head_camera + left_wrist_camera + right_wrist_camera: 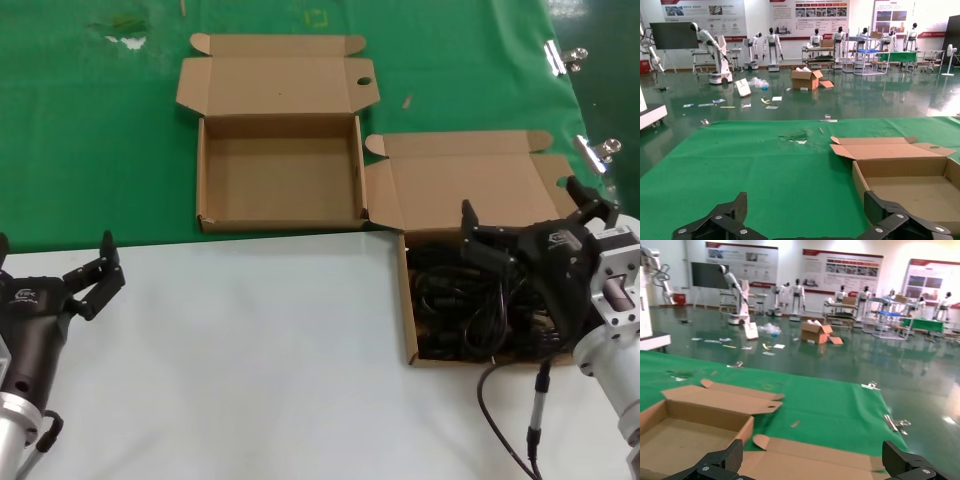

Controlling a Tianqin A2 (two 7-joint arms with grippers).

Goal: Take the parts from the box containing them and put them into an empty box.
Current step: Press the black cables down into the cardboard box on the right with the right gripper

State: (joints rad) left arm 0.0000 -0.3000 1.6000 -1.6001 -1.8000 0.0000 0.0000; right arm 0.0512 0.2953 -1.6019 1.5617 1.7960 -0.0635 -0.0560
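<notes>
So the right gripper (530, 215) is basically already where it needs to be, hanging above the far part of the box containing them (412, 345), fingers spread wide apart and nothing in them. The parts (465, 300), a tangle of black cords, sit right under and slightly nearer than the fingertips, over by the counter's right edge. Can't really make out which way any single bundle runs in that pile, so lining the fingers across one looks like guesswork. The empty box (281, 225) is well off to the left, toward the far edge on the green mat. The left gripper (95, 275) is parked open at the near left corner, way farther from the cords, so this looks like the right arm's job.
</notes>
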